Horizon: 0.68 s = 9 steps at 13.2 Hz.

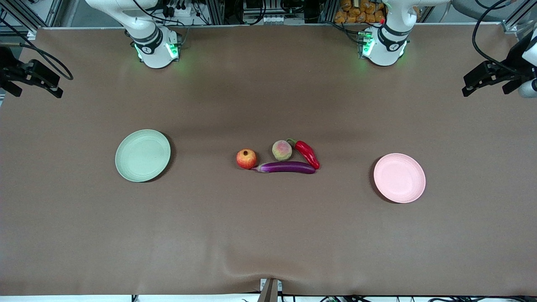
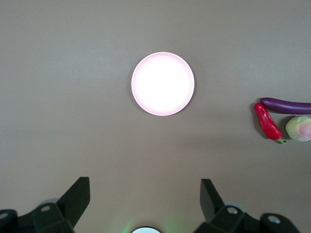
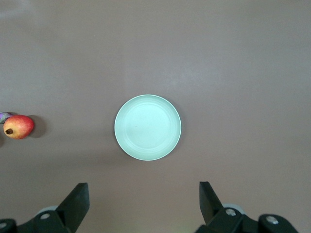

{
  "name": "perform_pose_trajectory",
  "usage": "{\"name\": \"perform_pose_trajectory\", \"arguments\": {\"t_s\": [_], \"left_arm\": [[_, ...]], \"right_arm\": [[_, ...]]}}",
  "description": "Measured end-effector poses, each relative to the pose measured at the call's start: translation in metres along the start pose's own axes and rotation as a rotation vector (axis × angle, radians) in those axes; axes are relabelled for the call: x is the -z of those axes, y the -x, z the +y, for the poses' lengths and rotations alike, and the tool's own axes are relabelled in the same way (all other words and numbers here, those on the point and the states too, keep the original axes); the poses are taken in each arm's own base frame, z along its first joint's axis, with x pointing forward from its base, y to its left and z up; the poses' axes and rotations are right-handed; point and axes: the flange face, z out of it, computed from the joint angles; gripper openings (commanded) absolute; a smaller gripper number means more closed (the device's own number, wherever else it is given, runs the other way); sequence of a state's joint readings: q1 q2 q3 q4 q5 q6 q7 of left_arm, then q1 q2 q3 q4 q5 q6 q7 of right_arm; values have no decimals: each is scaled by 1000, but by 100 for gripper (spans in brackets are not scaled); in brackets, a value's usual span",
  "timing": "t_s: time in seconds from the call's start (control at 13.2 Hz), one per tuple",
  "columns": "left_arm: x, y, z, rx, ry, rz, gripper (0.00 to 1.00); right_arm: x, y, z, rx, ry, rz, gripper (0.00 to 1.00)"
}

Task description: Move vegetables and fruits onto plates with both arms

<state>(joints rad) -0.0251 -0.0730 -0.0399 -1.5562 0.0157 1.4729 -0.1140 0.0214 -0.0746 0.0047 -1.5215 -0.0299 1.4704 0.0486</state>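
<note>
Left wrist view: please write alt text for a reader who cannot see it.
A pale pink plate lies empty on the brown table, with the open left gripper high above it. Beside it are a red chili pepper, eggplant and peach.

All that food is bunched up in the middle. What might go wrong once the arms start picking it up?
The eggplant lies against the pomegranate and the chili pepper, with the peach close by, so grabbing one could nudge another, and the round fruits may roll. Both arms would reach toward the same cluster and could crowd each other. The pink plate and green plate sit well apart from it.
</note>
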Motion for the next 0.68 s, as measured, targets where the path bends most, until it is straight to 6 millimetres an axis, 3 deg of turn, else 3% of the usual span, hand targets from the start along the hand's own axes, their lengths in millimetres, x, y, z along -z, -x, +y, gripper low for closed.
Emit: {"name": "perform_pose_trajectory", "arguments": {"t_s": [0.68], "left_arm": [[8, 0, -16, 30, 1, 6, 100]], "right_arm": [[0, -2, 2, 46, 0, -3, 100]]}}
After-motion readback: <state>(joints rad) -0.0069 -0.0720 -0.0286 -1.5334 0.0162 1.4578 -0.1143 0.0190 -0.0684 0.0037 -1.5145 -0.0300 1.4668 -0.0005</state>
